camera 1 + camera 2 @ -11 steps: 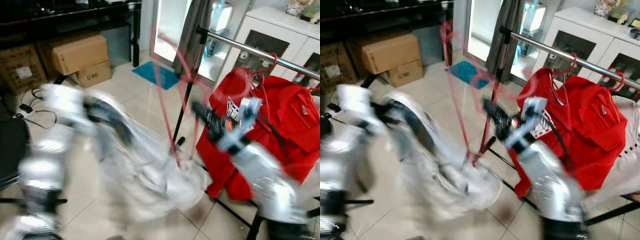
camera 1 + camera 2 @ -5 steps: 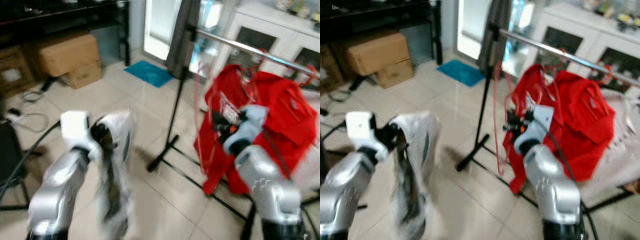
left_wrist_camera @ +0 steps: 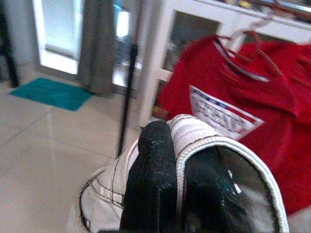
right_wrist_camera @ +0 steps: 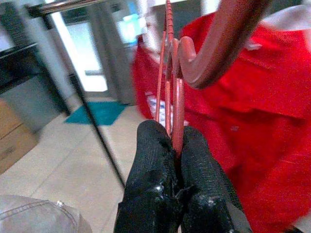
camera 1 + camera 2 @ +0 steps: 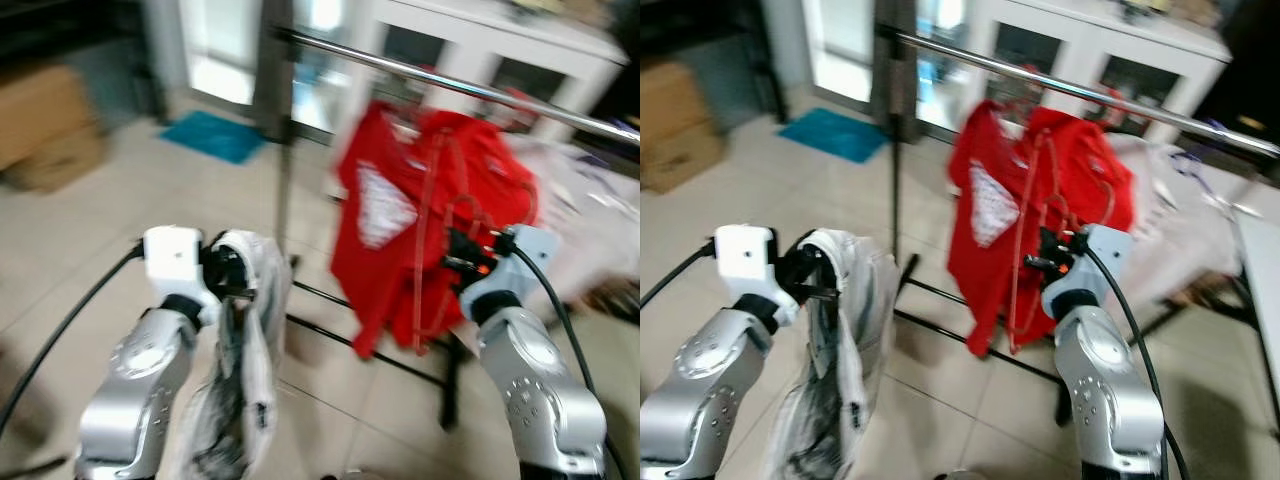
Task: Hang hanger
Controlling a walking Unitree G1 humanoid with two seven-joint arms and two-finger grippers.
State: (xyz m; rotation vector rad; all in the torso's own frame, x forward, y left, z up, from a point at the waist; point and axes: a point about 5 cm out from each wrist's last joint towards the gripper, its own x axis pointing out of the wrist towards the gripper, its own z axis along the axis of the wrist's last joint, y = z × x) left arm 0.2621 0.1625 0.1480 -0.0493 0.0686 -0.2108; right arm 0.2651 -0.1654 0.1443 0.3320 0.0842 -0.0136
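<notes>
My right gripper is shut on a thin red hanger, whose hook curves above the fingers. In the eye views that gripper holds the hanger upright in front of red shirts hanging on a metal rail. My left gripper is shut on a white-grey garment, which droops toward the floor. In the left wrist view the garment's hem is folded over the black fingers.
The rack's dark upright pole and floor bars stand between my arms. A teal mat and a cardboard box lie at the far left. A white cabinet stands behind the rail, pale clothes to the right.
The view has swung right, bringing the rack to the centre. The garment, earlier spread wide and blurred, now hangs from my left gripper. My right gripper still holds the hanger by the red shirts.
</notes>
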